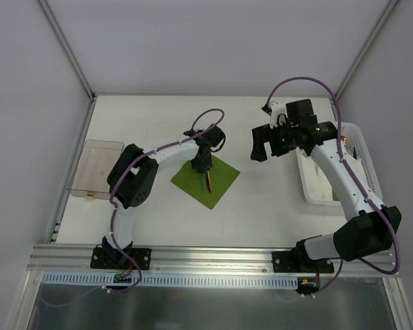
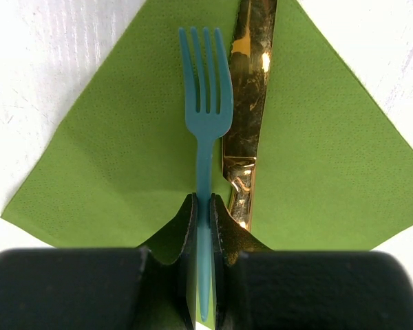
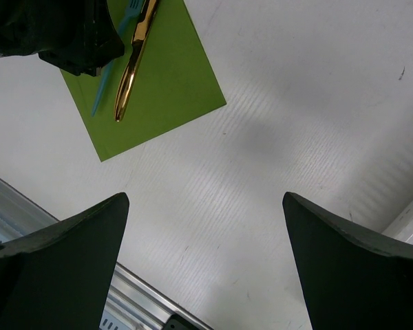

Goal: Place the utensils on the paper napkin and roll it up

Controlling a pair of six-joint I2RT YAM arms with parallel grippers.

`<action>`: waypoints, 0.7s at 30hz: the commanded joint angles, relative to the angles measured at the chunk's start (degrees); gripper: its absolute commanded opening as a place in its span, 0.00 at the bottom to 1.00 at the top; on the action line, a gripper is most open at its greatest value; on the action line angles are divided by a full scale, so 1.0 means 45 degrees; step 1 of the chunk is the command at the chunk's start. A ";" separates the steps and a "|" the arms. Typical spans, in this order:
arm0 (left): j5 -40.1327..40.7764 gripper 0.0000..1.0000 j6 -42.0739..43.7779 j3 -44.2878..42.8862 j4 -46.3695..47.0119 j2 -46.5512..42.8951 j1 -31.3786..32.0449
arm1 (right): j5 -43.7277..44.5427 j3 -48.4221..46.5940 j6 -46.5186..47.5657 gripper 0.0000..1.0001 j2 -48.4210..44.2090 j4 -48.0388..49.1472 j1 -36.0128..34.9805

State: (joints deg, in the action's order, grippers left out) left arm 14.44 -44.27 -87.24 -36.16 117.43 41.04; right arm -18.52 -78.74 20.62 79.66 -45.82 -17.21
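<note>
The olive-green paper napkin (image 1: 224, 177) lies as a diamond on the white table. A shiny gold knife (image 2: 246, 89) rests on it, running from its middle toward one corner. My left gripper (image 2: 204, 203) is shut on the handle of a teal plastic fork (image 2: 205, 103), held just over the napkin (image 2: 124, 172) beside the knife, tines pointing away from me. In the top view the left gripper (image 1: 205, 165) covers most of both utensils. My right gripper (image 1: 260, 146) hangs open and holds nothing, above bare table to the right of the napkin (image 3: 172, 82); it sees the knife (image 3: 132, 69) and fork (image 3: 103, 89).
A clear plastic container (image 1: 96, 165) stands at the table's left edge. A white basket (image 1: 354, 148) holding white items sits at the right edge, under the right arm. An aluminium rail (image 1: 213, 258) runs along the near edge.
</note>
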 commanded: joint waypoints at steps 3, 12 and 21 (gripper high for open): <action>-0.0200 0.00 -0.0221 -0.0164 0.0087 -0.0001 -0.0115 | -0.0259 -0.0452 0.0124 0.99 0.0091 -0.0110 0.0094; -0.0278 0.04 -0.0357 -0.0144 0.0086 -0.0001 -0.0213 | -0.0278 -0.0451 0.0105 0.99 0.0111 -0.0110 0.0133; -0.0454 0.09 -0.0396 -0.0183 0.0087 0.0019 -0.0291 | -0.0376 -0.0452 0.0066 0.99 0.0169 -0.0110 0.0172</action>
State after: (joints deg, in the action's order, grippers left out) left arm 13.45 -44.77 -87.24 -35.77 117.75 40.38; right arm -18.96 -78.74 20.62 80.34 -45.89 -17.04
